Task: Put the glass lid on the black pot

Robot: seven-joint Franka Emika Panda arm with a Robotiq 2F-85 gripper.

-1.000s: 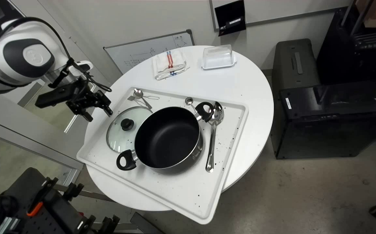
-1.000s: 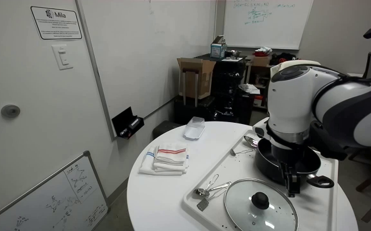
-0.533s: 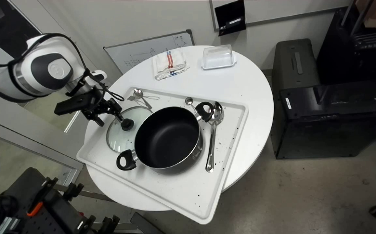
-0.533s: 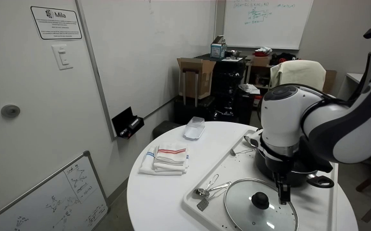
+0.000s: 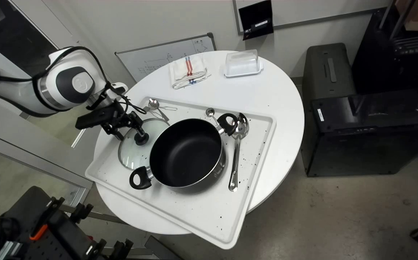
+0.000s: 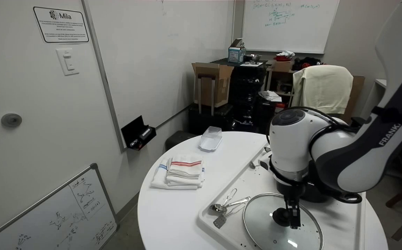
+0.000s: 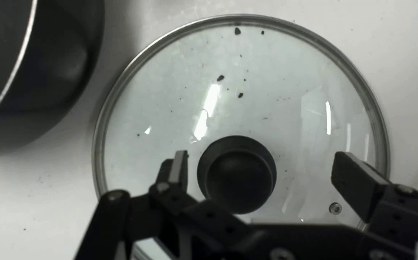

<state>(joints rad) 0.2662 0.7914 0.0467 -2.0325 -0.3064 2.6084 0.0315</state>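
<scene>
The glass lid (image 5: pixel 131 153) lies flat on the tray with its dark knob (image 5: pixel 142 139) up, beside the black pot (image 5: pixel 214 175). The lid also shows in an exterior view (image 6: pixel 261 225) and fills the wrist view (image 7: pixel 284 72). My gripper (image 7: pixel 262 159) is open above the lid. In the wrist view the knob (image 7: pixel 237 177) appears between the fingers, closer to the left finger (image 7: pixel 178 168), with gaps on both sides. The exact fingertip height cannot be told. The pot is uncovered and at the left of the wrist view (image 7: pixel 60 76); my arm mostly hides it in an exterior view.
A white tray (image 5: pixel 201 220) holds the lid, pot and utensils on the round table (image 5: pixel 281 119). A large spoon (image 5: pixel 236 155) lies beyond the pot, with small utensils (image 5: pixel 153 104) near the lid. A pot handle (image 5: pixel 141 177) reaches beside the lid. Folded towels (image 5: pixel 189 72) and a clear-lidded dish (image 5: pixel 243 64) stand behind.
My gripper has moved from beside the lid down and across to its knob, staying open. The lid, pot and utensils have not moved.
</scene>
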